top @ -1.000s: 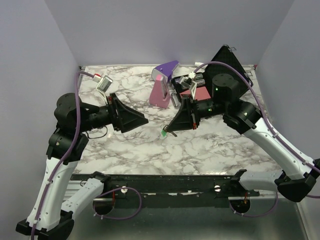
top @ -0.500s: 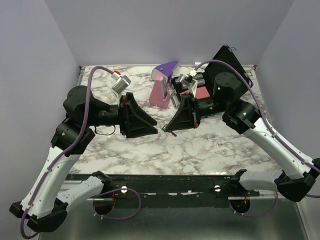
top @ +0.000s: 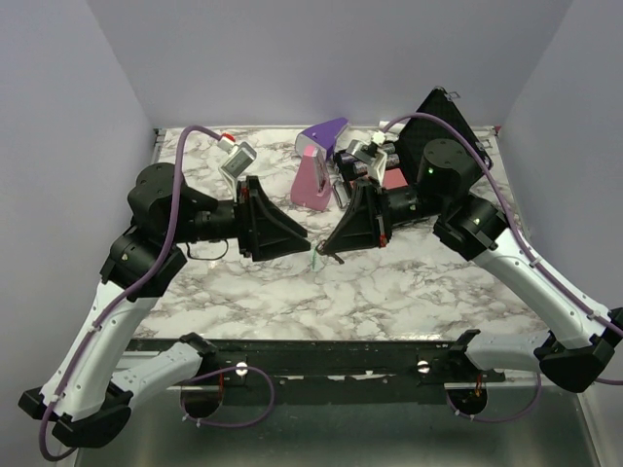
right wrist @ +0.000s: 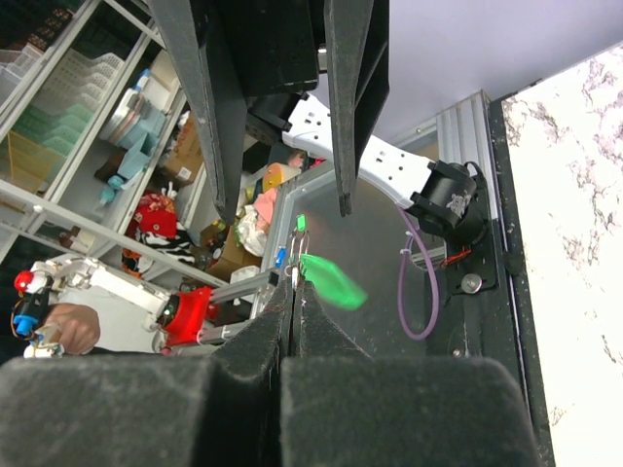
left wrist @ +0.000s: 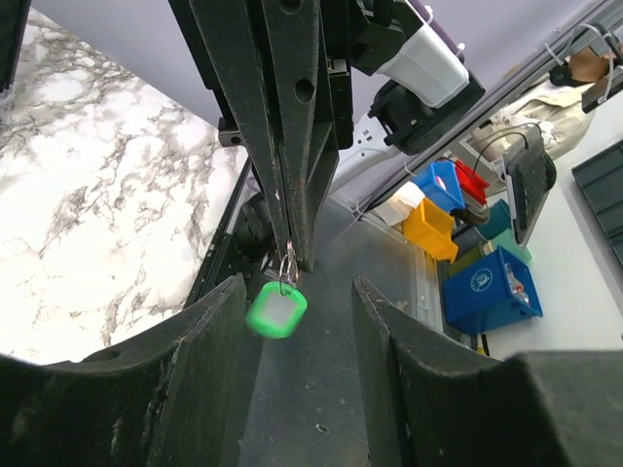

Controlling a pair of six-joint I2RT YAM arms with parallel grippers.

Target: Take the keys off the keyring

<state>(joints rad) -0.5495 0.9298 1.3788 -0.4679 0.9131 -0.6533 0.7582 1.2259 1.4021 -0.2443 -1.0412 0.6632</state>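
well, both arms meet above the middle of the marble table [top: 409, 292]. the right gripper [top: 327, 252] reaches in from 3 o'clock with its two sides pressed flat together, and the thin keyring [left wrist: 289, 263] is nipped at their very tips. from the ring a green-headed key [left wrist: 276, 313] dangles toward 6 o'clock, clear of the tabletop. in the top view it shows only as a small green fleck just below the two sets of tips. whether more keys sit on the ring is too small to make out.

the left gripper [left wrist: 297, 292] comes in from 9 o'clock, facing the right one tip to tip. its fingers [left wrist: 195, 370] stand spread, one at each side of the hanging key. a gap shows on both sides, and as far as the left wrist view tells they touch neither key nor ring. in the right wrist view those same fingers hang down from 12 o'clock, apart. the closed right tips point up between them, with the green head blurred at about 1 o'clock of those tips.

a purple-and-pink wedge [top: 316, 173] stands on the marble at 12 o'clock of the meeting point, beyond the grippers.
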